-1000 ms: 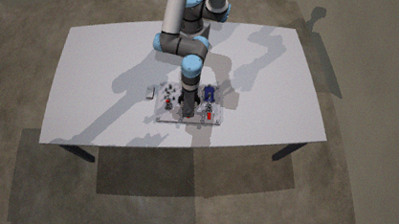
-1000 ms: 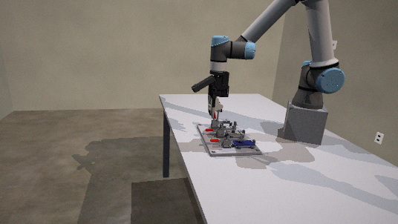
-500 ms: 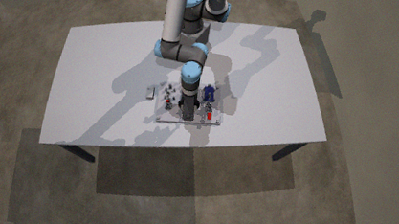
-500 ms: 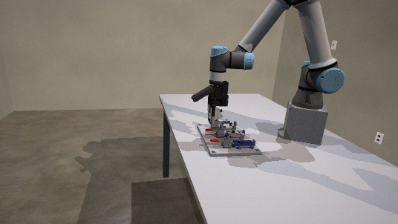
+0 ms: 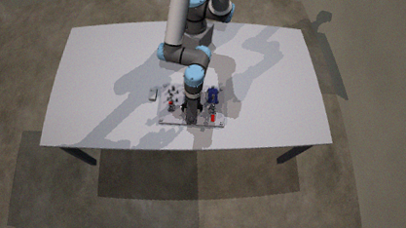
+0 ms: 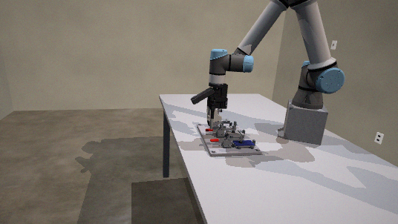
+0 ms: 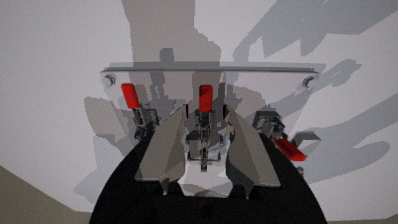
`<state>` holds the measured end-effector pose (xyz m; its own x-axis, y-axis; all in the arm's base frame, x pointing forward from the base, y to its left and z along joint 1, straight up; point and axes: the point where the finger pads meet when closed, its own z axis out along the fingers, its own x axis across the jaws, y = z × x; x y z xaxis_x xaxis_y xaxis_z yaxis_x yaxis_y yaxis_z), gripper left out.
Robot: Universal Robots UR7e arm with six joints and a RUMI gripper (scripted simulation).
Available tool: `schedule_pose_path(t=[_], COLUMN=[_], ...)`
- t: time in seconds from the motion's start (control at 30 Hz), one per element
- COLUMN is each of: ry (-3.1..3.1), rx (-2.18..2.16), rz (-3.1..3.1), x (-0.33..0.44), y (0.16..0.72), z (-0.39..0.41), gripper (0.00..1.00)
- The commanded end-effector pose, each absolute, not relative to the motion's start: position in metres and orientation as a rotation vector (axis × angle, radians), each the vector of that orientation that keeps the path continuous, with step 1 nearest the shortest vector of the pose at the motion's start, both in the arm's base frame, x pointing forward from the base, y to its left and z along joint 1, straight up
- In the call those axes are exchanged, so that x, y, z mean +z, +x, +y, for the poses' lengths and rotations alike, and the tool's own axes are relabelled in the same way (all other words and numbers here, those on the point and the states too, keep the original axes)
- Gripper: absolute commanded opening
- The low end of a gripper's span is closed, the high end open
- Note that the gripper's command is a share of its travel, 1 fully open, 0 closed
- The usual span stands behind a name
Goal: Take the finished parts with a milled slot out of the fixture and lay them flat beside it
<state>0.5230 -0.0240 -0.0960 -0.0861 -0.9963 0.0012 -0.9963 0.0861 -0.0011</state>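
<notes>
Probably the grey part (image 5: 153, 94) (image 7: 307, 136) is stiff and slippery, better taken by both sides. My tool (image 5: 191, 117) (image 6: 211, 125) (image 7: 205, 105), partly open, holds nothing.

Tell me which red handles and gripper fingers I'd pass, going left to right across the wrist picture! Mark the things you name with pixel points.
A red handle (image 7: 129, 95) (image 5: 212, 118) (image 6: 214, 140) → one gripper finger (image 7: 162, 150) → the middle red handle (image 7: 206, 97) (image 6: 209, 130) → the other gripper finger (image 7: 252, 157) → the last red handle (image 7: 290, 149) (image 5: 170, 103).
</notes>
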Motion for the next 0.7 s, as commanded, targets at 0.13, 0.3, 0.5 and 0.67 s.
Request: schedule_pose_path(t=[0.13, 0.3, 0.5, 0.67], ry=[2.124, 2.124, 2.124, 2.124], rx=[0.006, 0.005, 0.004, 0.004], rz=[-2.315, -2.315, -2.315, -2.315], x=[-0.0960, -0.0962, -0.0965, -0.0964], y=[0.5233, 0.5227, 0.5220, 0.5222], z=[-0.0237, -0.0235, -0.0234, -0.0235], gripper=[0.28, 0.28, 0.28, 0.28])
